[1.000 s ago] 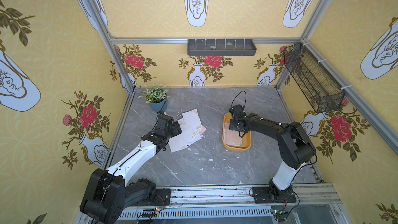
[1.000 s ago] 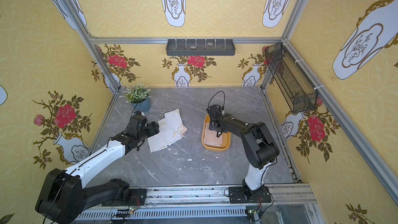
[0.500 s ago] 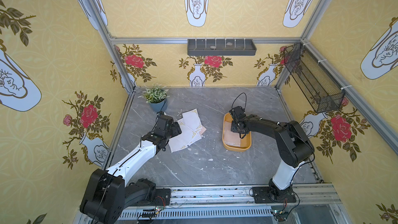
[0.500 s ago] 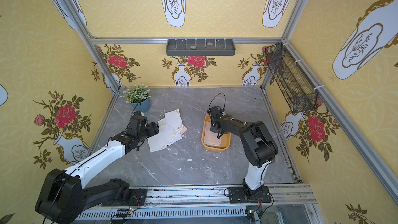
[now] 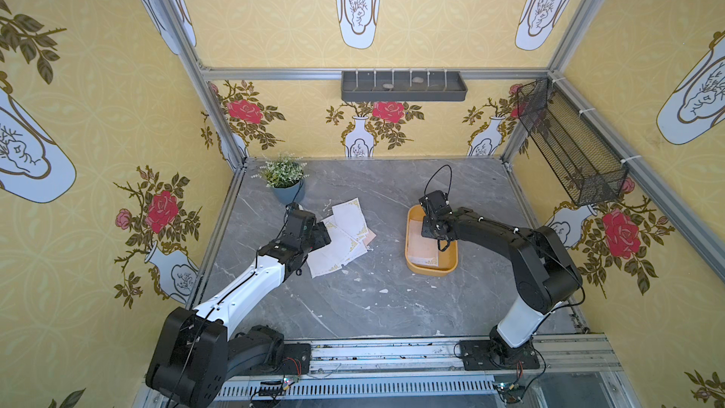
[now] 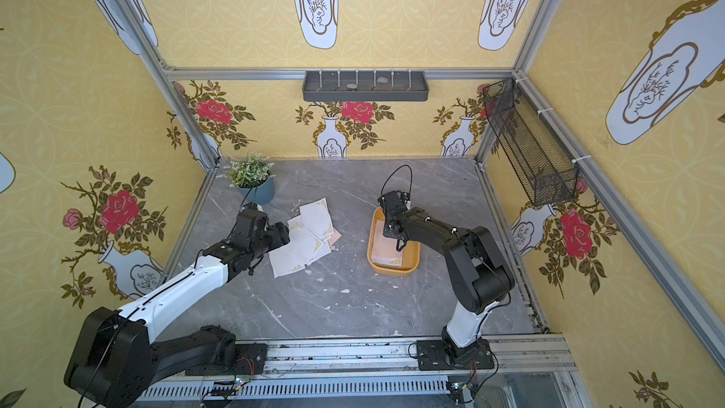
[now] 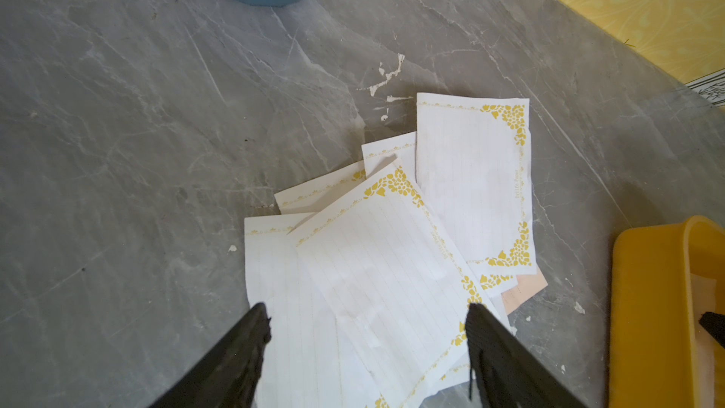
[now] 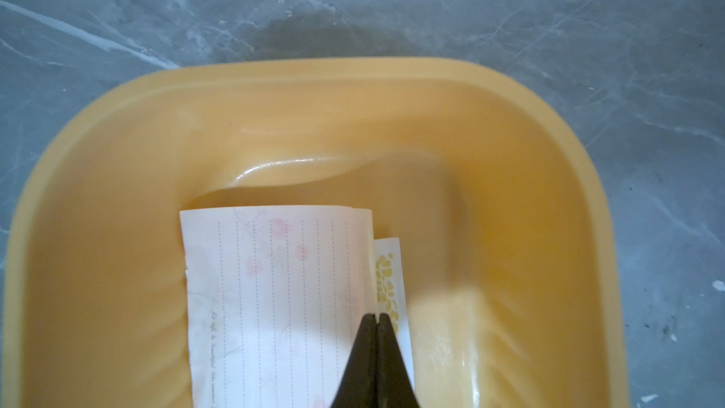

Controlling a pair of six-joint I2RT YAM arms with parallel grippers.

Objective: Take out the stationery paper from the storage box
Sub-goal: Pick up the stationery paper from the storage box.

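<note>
Stationery paper in right claw

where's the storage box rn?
The storage box sits right of centre in both top views, under the right pincer, loose sheets to its left.

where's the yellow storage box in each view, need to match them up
Top view: storage box on the table, right of centre.
Top view: same spot, storage box.
Left wrist: storage box partly in view, cut off by the picture's edge.
Right wrist: storage box fills most of the picture.
Shared landmark: the stationery paper lying inside it.
</note>
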